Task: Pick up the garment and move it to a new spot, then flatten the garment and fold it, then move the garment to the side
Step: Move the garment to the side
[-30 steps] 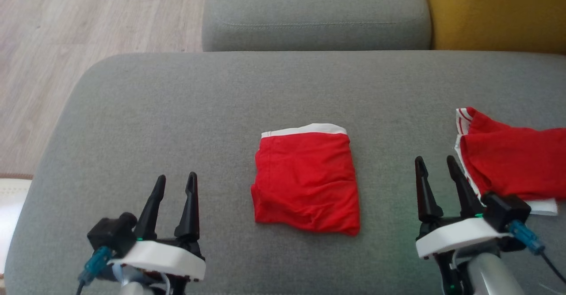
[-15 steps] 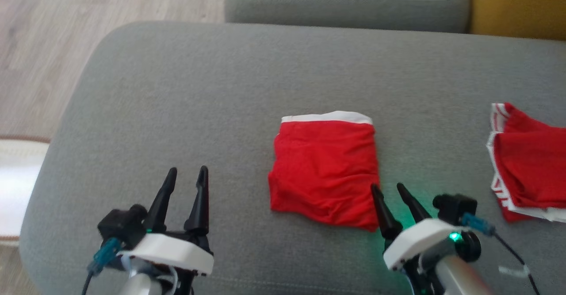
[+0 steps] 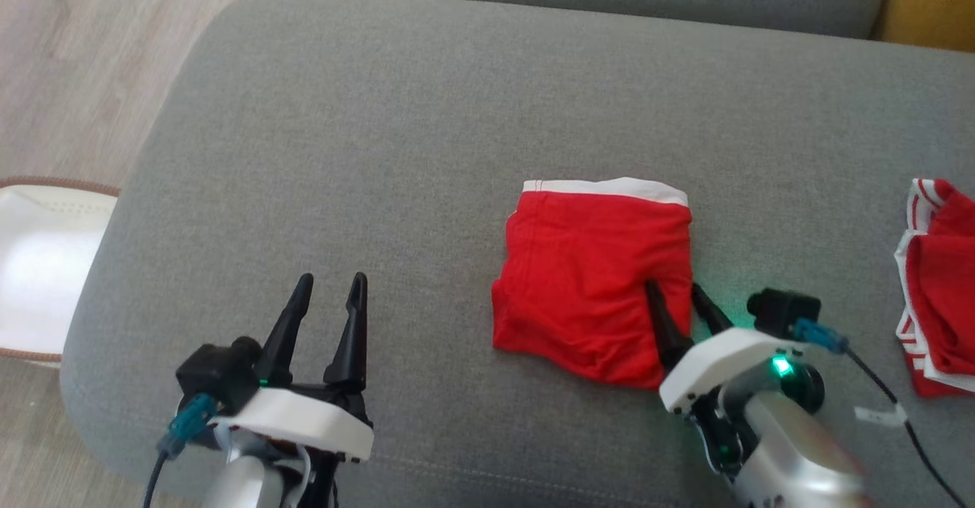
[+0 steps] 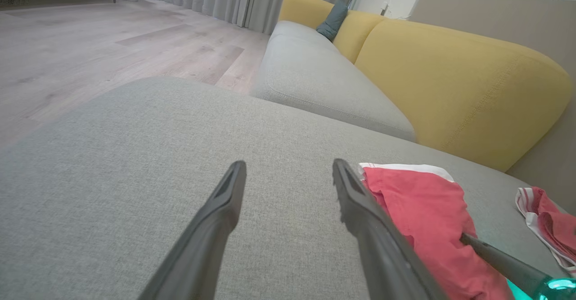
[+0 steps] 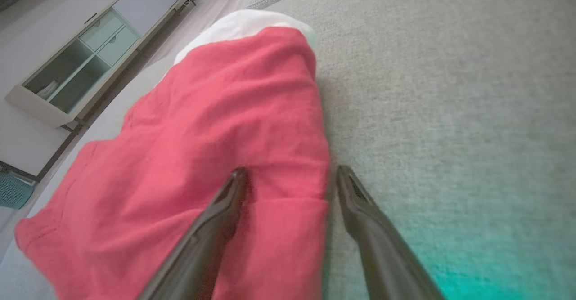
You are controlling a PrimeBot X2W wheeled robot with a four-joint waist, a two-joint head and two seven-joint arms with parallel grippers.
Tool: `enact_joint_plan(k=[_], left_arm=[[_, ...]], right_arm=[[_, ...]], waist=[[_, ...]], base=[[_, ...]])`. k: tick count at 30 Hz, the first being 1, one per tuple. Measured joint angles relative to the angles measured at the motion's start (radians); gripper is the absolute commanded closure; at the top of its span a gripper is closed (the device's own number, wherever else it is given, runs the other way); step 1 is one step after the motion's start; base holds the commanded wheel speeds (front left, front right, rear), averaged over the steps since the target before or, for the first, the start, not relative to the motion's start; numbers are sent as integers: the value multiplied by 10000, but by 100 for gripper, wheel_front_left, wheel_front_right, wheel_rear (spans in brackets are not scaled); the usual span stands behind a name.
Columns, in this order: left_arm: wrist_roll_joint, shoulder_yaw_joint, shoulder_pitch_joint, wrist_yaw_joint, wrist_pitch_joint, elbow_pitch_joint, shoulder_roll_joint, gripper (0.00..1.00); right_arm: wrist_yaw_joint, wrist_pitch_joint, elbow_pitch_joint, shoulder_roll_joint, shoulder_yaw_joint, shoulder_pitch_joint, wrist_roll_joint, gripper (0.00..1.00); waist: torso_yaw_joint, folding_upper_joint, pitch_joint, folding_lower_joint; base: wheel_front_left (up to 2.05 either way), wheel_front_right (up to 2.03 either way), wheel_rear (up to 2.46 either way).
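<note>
The garment (image 3: 590, 279) is red with a white waistband. It lies folded into a rough rectangle near the middle of the grey sofa cushion (image 3: 381, 150), with the waistband on the side away from the robot.

The right claw (image 3: 673, 287) is spread wide and straddles the garment's right edge near its lower corner. In the right wrist view one finger (image 5: 216, 219) lies over the red cloth while the other sits over bare cushion just beside the hem (whether either tip presses down, I cannot tell). It pinches nothing.

The left claw (image 3: 331, 277) is also spread and empty. It sits over bare cushion to the left of the garment, well apart from it.

A second red piece of clothing (image 3: 941, 287), trimmed in white stripes, lies crumpled at the cushion's right edge, apart from the folded one. A yellow backrest (image 4: 450, 79) rises behind the sofa, and pale wood floor (image 3: 76, 51) shows to the left.
</note>
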Motion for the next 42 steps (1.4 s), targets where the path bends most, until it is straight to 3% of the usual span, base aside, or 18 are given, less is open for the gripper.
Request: enact_joint_plan(k=[3,4,5,11,18,23,29,32,33,37,42], left_arm=[[0,-2,-58,-8,0,13,0,0],[0,4,-91,-8,0,13,0,0],[0,8,-109,-8,0,12,0,0],[2,31,-109,-10,0,12,2,0],[4,-10,-106,-12,0,-17,2,0],[-2,-215,-128,-15,0,4,2,0],[0,-341,-575,-15,0,-81,2,0],[105,-324,-744,-42,0,-90,0,0],[198,-314,-803,-115,0,-86,0,0],[311,-301,-1062,-207,0,-73,-6,0],[545,-213,-1198,-376,0,21,-8,0]], right_arm=[[0,-4,253,-40,495,-366,274,0],[0,-27,360,-48,667,-472,320,20],[0,-88,506,-48,844,-581,249,100],[0,-376,991,-25,1300,-871,-416,100],[0,-529,591,-58,849,-1594,-3177,100],[0,-531,-219,-449,1620,-1821,-4773,100],[0,-50,-1607,-1900,3505,-2631,-4876,100],[0,314,-2249,-3012,4142,-3126,-4447,100],[0,556,-2591,-3753,4316,-3440,-4121,100],[0,859,-2920,-5035,4335,-3900,-3731,100],[0,1250,-3003,-5682,4167,-3994,-3638,100]], waist=[[2,0,94,0],[-22,0,104,0],[-61,0,109,0],[-430,0,96,0],[-1327,0,-26,0],[-2213,0,-68,0],[-3457,0,33,0],[-4068,0,173,0],[-4419,0,314,0],[-4830,0,784,1],[-5086,0,1311,1]], base=[[0,0,0],[0,0,0],[0,0,0],[0,0,0],[0,0,0],[0,0,0],[0,0,0],[0,0,0],[0,0,0],[0,0,0],[0,0,0]])
